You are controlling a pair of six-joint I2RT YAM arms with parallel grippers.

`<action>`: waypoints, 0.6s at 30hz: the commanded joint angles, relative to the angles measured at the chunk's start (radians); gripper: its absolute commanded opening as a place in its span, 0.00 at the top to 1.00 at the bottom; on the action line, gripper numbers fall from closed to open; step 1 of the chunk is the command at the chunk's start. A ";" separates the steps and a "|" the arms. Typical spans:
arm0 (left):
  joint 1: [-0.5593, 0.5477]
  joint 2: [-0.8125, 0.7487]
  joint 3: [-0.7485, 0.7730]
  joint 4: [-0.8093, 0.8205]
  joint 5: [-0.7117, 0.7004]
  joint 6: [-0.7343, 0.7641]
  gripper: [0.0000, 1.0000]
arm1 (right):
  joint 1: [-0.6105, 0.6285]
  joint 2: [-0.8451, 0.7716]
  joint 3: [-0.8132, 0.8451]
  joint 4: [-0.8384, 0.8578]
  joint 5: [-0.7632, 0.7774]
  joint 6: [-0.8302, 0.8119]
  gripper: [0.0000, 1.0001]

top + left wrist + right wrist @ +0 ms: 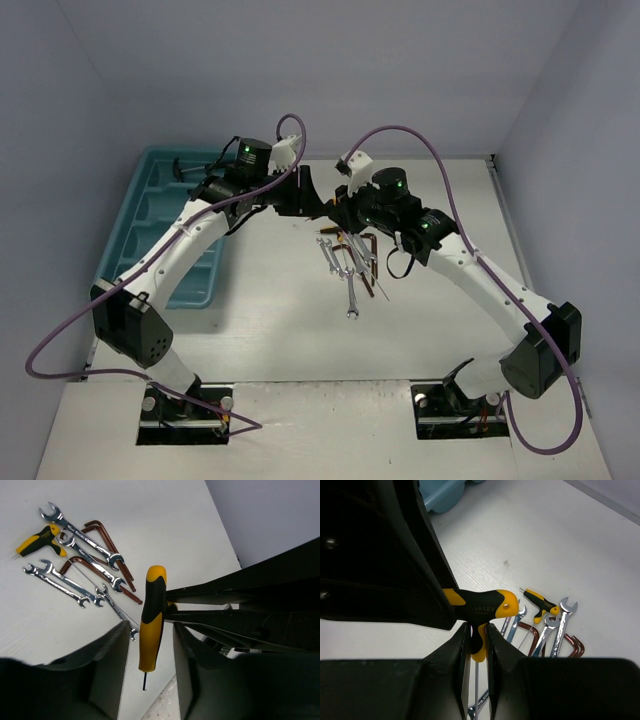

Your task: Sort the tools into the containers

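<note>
My right gripper (476,627) is shut on the stem of a yellow-and-black T-handled screwdriver (485,607) and holds it above the table. My left gripper (150,630) is open, its jaws on either side of the handle's long end (151,625) with gaps on both sides. The two grippers meet in the top view (325,205). The other tools lie in a pile on the table (350,265): silver wrenches (82,535), a second yellow-and-black screwdriver (37,540) and reddish-brown bent tools (107,540). The teal tray (150,240) is at the left.
A dark tool lies in the tray's far compartment (185,172). The tray's corner shows in the right wrist view (440,495). Purple cables loop over both arms. Walls enclose the table at the back and sides.
</note>
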 commanded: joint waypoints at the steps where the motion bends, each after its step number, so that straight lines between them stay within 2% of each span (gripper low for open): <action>1: -0.002 -0.036 -0.010 0.082 0.042 -0.027 0.76 | 0.011 -0.047 0.037 0.096 -0.032 -0.002 1.00; 5: -0.002 -0.059 -0.039 0.094 0.042 -0.029 0.94 | 0.013 -0.043 0.039 0.102 -0.041 -0.002 1.00; 7: 0.000 -0.073 -0.056 0.109 0.040 -0.033 1.00 | 0.015 -0.039 0.041 0.104 -0.044 -0.002 0.99; 8: 0.005 -0.081 -0.061 0.111 0.039 -0.035 1.00 | 0.016 -0.038 0.043 0.104 -0.046 -0.002 0.93; 10: 0.014 -0.096 -0.075 0.114 0.033 -0.039 1.00 | 0.017 -0.036 0.046 0.104 -0.051 -0.002 0.77; 12: 0.031 -0.110 -0.090 0.119 0.027 -0.054 1.00 | 0.017 -0.036 0.046 0.102 -0.051 -0.002 0.39; 14: 0.072 -0.135 -0.116 0.120 0.021 -0.073 1.00 | 0.017 -0.043 0.043 0.102 -0.046 0.014 0.13; 16: 0.121 -0.164 -0.140 0.109 0.014 -0.085 1.00 | 0.016 -0.054 0.035 0.102 -0.036 0.023 0.04; 18: 0.178 -0.204 -0.157 0.068 0.011 -0.085 1.00 | 0.015 -0.068 0.020 0.101 -0.025 0.030 0.01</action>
